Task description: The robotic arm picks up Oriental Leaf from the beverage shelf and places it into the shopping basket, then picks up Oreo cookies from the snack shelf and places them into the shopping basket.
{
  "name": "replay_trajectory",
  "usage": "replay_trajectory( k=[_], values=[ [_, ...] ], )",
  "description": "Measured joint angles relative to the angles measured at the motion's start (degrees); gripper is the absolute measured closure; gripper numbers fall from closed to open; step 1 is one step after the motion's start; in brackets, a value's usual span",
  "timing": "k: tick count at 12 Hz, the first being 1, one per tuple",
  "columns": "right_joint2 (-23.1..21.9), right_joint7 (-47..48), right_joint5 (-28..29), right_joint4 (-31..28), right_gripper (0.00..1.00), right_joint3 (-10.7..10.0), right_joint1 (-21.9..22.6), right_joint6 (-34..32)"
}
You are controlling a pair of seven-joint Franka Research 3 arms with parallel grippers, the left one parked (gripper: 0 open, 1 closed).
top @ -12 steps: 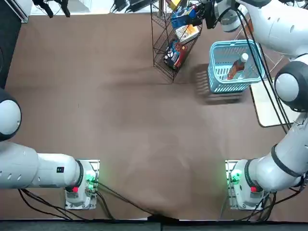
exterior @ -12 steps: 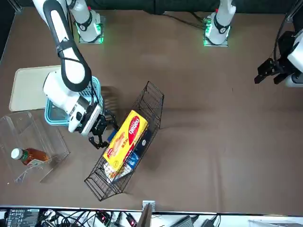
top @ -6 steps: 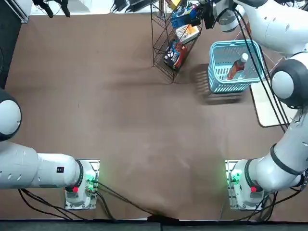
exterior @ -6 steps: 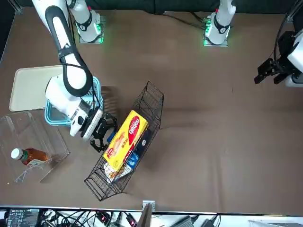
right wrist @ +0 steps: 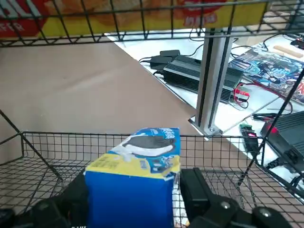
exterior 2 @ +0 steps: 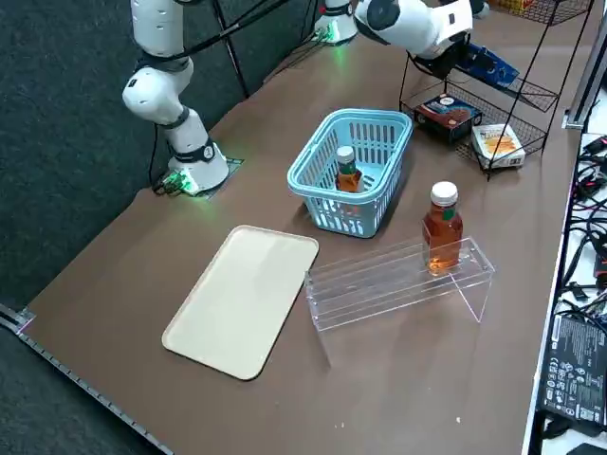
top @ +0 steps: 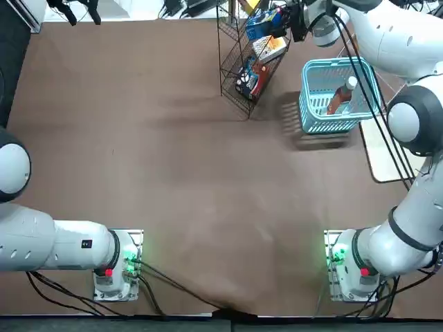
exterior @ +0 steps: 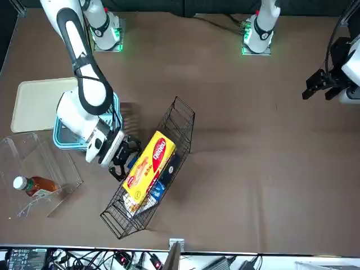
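One Oreo pack [right wrist: 130,202], upright in the black wire rack [exterior: 186,110], below its top-tier yellow pack [exterior: 149,169]; right claw [right wrist: 137,174] at the rack, fingers spread around the Oreo pack, gap visible on one side. Shopping basket [exterior 2: 327,210] right of the rack, one tea bottle [exterior 2: 348,180] leaning inside, another [exterior 2: 442,232] on the acrylic shelf [exterior 2: 379,289]

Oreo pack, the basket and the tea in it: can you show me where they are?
Oreo pack [right wrist: 130,197]: right wrist view, blue side.
Basket [exterior 2: 341,209]: right side view, slotted wall.
Tea [exterior 2: 349,180]: same view, bottle's brown body.
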Motion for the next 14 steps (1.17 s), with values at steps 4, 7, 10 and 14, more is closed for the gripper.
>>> replay_trajectory(
  k=[4, 7, 10, 14],
  values=[
    [0.0, 0.1, 0.0, 0.0, 0.0, -0.1, 0.2, 0.3],
    [0.0, 0.1, 0.0, 0.0, 0.01, -0.1, 0.3, 0.4],
    [0.0, 0.2, 0.0, 0.1, 0.23, -0.2, 0.3, 0.6],
    [0.0, 0.3, 0.0, 0.2, 0.31, -0.3, 0.3, 0.8]
  ],
)
